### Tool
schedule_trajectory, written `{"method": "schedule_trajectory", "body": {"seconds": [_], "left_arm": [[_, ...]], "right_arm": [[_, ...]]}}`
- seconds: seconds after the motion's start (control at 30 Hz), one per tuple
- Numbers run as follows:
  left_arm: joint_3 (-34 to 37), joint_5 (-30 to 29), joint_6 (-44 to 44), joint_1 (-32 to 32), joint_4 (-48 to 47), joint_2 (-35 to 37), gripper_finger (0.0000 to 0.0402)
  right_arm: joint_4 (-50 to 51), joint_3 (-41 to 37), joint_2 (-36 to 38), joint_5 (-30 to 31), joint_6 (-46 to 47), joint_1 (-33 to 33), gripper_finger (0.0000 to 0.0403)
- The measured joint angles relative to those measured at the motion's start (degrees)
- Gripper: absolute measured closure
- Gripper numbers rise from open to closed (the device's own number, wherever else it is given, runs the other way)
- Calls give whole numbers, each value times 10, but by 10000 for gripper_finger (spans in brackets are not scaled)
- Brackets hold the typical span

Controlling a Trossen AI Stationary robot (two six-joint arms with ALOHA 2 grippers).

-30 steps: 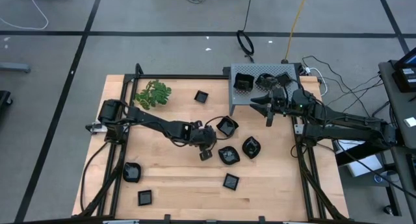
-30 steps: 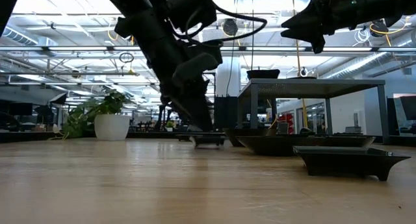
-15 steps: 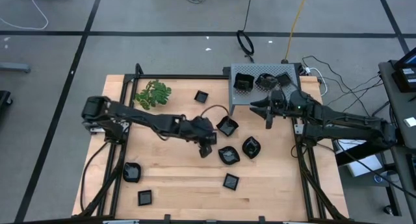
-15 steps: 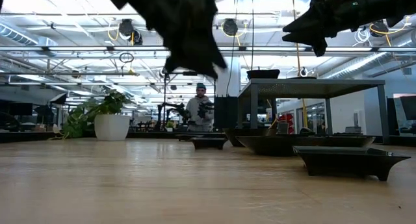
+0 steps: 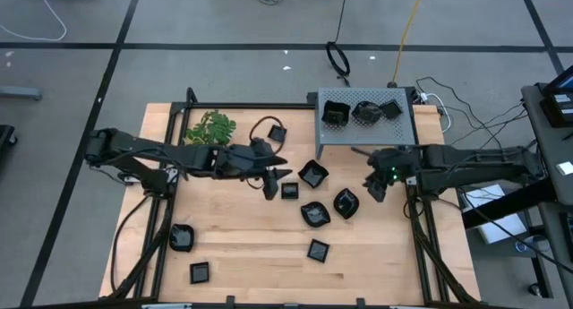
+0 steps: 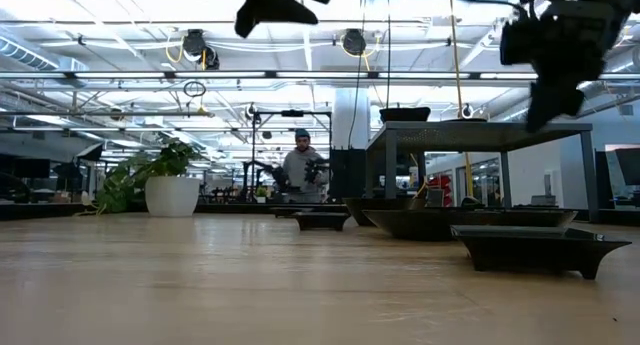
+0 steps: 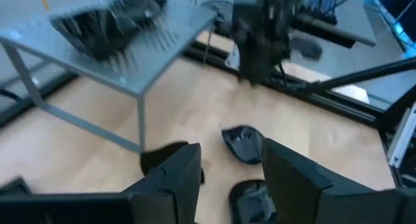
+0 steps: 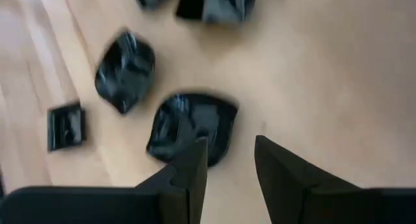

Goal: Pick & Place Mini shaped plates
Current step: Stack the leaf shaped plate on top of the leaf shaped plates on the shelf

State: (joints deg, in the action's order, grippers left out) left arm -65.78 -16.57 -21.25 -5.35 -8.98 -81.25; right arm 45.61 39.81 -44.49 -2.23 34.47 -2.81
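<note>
Several glossy black mini plates lie flat on the wooden table (image 5: 233,246), among them a small square plate (image 5: 289,191), a rounded one (image 5: 346,202) and a wavy one (image 5: 315,214). Three more sit on top of the grey perforated box (image 5: 403,130). My left gripper (image 5: 273,177) hangs open above the table, just left of the small square plate, with nothing between its fingers (image 7: 170,184). My right gripper (image 5: 374,185) points down, open and empty, in front of the box; below it lies a rounded plate (image 8: 192,126).
A green potted plant stands at the far left of the table. More plates lie near the front left (image 5: 182,238) and at the far middle (image 5: 277,133). Black frame rails run along both table sides. A person (image 6: 300,170) stands in the room beyond.
My left gripper has let go of the small square plate, which stays flat on the table, and has risen. My right gripper has swung from the box's front edge toward the near edge and tipped to point down.
</note>
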Motion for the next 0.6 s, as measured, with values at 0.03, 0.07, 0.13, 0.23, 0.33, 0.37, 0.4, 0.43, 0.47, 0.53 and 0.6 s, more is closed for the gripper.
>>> {"method": "schedule_trajectory", "body": {"seconds": [0.03,0.07,0.13,0.23,0.33,0.37,0.4,0.43,0.47,0.53,0.6], "left_arm": [[0,-3,7,1,0,3,238],[0,-5,14,3,-1,6,238],[0,-9,27,7,-2,8,238],[0,-18,36,13,1,9,238],[0,-18,36,22,-1,8,238],[0,-18,36,25,-1,8,238],[0,-18,36,28,-1,8,238],[0,-18,36,31,-2,8,238],[0,-18,36,33,-2,8,238],[0,-18,36,36,-3,8,238],[0,-19,36,39,-3,8,238]], "right_arm": [[5,-5,-8,-8,21,6,287],[3,-12,-15,-9,39,11,287],[-11,-29,-30,-8,67,18,287],[-45,-57,-55,-8,99,22,287],[-94,-88,-75,-13,131,22,283],[-114,-97,-80,-20,141,22,280],[-133,-106,-85,-24,149,22,276],[-152,-115,-89,-25,156,22,271],[-171,-123,-93,-26,160,22,265],[-210,-139,-98,-23,158,22,252],[-242,-158,-103,-22,154,22,239]]}}
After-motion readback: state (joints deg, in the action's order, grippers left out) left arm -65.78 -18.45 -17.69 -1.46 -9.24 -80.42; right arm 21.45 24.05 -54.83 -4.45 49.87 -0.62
